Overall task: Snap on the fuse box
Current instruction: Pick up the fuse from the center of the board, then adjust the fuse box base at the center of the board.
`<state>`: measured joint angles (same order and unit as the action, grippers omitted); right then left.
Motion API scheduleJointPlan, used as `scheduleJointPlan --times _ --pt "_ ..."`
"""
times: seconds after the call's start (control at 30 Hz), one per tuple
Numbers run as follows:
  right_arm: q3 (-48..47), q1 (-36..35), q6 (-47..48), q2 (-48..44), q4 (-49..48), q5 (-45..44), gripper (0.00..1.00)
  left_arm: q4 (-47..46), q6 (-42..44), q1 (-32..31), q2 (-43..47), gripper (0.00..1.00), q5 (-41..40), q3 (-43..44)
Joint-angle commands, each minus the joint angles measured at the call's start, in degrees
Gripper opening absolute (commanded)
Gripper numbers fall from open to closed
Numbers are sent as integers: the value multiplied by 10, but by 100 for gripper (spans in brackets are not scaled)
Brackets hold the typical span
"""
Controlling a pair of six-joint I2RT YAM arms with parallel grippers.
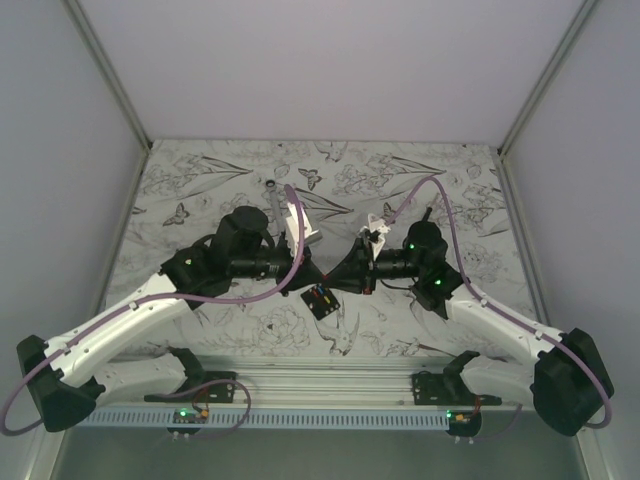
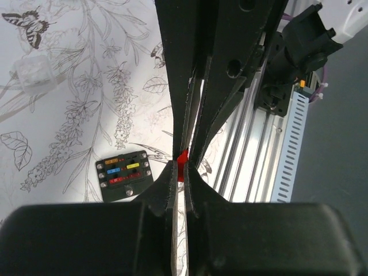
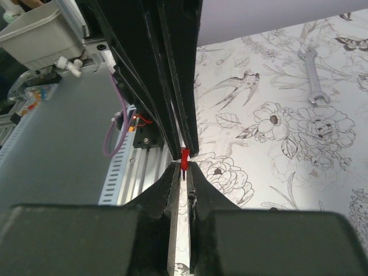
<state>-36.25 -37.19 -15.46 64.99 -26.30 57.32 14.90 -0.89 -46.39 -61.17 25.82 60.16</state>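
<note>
The fuse box (image 1: 321,300) is a small black block with red, yellow and blue fuses on its face. It lies flat on the flowered mat, just below where my two grippers meet, and shows at lower left in the left wrist view (image 2: 123,174). My left gripper (image 1: 312,274) and right gripper (image 1: 345,277) meet tip to tip above the mat. A small red fuse (image 2: 181,164) sits between both pairs of fingertips. Its body is pinched in the left tips and its prong (image 3: 184,172) reaches into the nearly closed right tips. The fuse box is out of the right wrist view.
A silver wrench (image 3: 313,75) lies on the mat at the far side (image 1: 272,192). A clear plastic cover (image 2: 34,75) lies on the mat beyond the fuse box. The aluminium rail (image 1: 320,375) runs along the near edge. Grey walls close in the table.
</note>
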Motion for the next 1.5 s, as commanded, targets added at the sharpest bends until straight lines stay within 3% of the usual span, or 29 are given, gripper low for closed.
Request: scheduleJointPlan --times 0.0,0.07,0.17,0.43,0.57,0.97,1.47 --pt "-22 8 11 2 38 -62 18 -18 -23 2 0 0 -53 -7" --pt "-20 16 5 8 61 -95 28 -17 -43 2 2 0 -104 -15" --pt "-15 24 -6 20 96 -139 31 -17 -79 5 3 0 -177 -32" --pt "13 30 -54 69 165 -346 32 24 -182 10 9 0 -316 -55" --pt "25 30 -87 104 180 -427 26 66 -246 15 5 0 -370 -52" --pt "55 4 -156 212 132 -447 9 82 -300 16 -20 0 -356 -56" --pt "49 -113 -239 270 72 -473 8 91 -316 14 -46 0 -329 -40"
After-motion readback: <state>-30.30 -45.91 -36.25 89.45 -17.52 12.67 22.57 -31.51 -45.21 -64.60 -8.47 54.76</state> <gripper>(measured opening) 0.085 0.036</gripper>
